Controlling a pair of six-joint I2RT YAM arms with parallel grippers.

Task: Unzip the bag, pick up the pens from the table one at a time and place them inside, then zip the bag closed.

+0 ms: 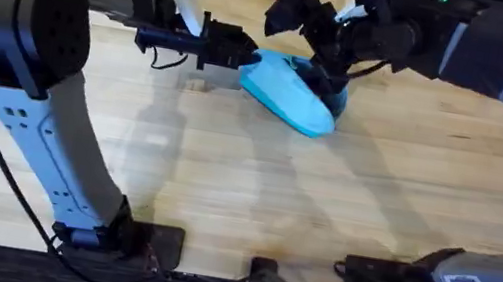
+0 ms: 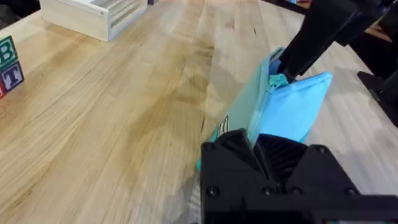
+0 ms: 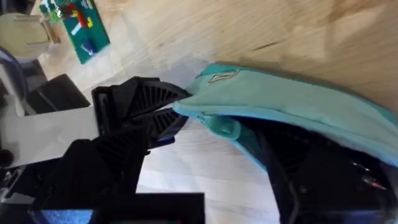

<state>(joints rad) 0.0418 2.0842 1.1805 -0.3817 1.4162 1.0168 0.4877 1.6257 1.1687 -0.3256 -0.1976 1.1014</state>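
Bag [image 1: 291,94] first: it is soft and sky blue, and it is held up above the table [image 1: 225,177] at the far side, between the two arms. Both grippers are at it.

From the left, the left gripper [image 1: 245,56] pinches one end of the bag. In the right wrist view its black fingers [image 3: 149,106] are shut on the blue cloth at the tip. I think it holds that end so the bag will not shift while the zip moves.

At the other end is the right gripper [image 1: 330,62]. In the left wrist view a black finger [image 2: 311,37] meets the small teal pull [image 2: 277,79]. The gripper is wide open, so it is not clamped on the pull. Whether the zip is going open or shut, I cannot tell. I cannot spot any pens.

Several toy blocks [image 2: 9,65] sit on the table, well apart from the bag. Some show the letters B and T. A little tag [image 3: 221,76] is sewn on the bag, but its writing is too small to read.
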